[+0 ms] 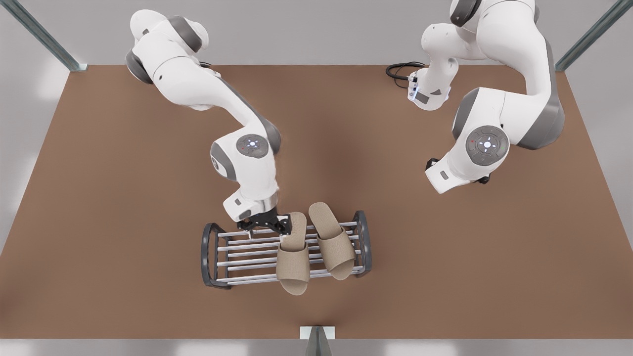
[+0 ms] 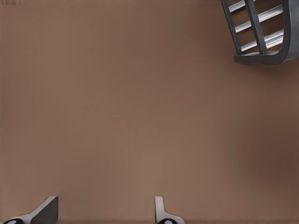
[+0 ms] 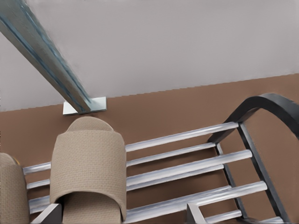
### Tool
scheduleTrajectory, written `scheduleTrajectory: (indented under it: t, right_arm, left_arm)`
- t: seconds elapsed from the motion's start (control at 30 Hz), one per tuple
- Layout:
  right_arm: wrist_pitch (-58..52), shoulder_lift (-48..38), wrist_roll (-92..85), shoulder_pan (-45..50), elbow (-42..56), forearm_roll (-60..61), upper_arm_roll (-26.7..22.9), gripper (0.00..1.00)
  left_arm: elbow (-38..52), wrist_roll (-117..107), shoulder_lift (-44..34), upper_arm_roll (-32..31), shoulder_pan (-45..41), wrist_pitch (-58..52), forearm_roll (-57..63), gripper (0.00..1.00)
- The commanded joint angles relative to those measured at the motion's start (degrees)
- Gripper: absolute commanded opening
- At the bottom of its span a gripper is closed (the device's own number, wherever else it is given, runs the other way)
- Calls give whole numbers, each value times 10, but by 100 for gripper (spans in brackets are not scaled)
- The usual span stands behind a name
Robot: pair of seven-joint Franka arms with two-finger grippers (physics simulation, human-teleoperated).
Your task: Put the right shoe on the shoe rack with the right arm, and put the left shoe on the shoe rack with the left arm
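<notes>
Shoe rack (image 1: 217, 252) stands on the brown tabletop (image 1: 123, 222), near the front view's lower middle — dark grey arched end frames joined by long silver bars. Two beige slippers lie across the bars in the half of the rack toward the front view's right. One slipper (image 1: 293, 253) sits near the rack's middle, its toe overhanging the near edge of the rack; the other slipper (image 1: 331, 240) lies just beside it, nearer the end frame on the front view's right, tilted slightly, with its heel past the far bar.

Right hand (image 1: 269, 226) is at the far side of the rack, right by the heel of the middle slipper. In the right wrist view the slipper (image 3: 88, 170) lies between the fingertips (image 3: 46, 213), which stand wide apart; whether the pads touch the slipper I cannot tell. The same view shows the silver bars (image 3: 187, 161) running to the dark end frame (image 3: 261, 109).

Left hand (image 1: 435, 173) hangs over bare tabletop well apart from the rack, on the front view's right — this arm waits. In the left wrist view its fingertips (image 2: 161, 210) stand wide apart with nothing between them, and one corner of the rack (image 2: 261, 32) is visible.
</notes>
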Motion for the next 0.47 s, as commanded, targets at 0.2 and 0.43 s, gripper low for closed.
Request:
scheduleTrajectory:
  t: [0.2,0.43]
  right_arm:
    - [-325,-280,-360,-132,-175,293,-214,100]
    - [-347,-272,-370,-133,-147,290,-215,100]
  left_arm:
    - [0,7,-2,0,0,-5,0,100]
    - [0,7,-2,0,0,-5,0,100]
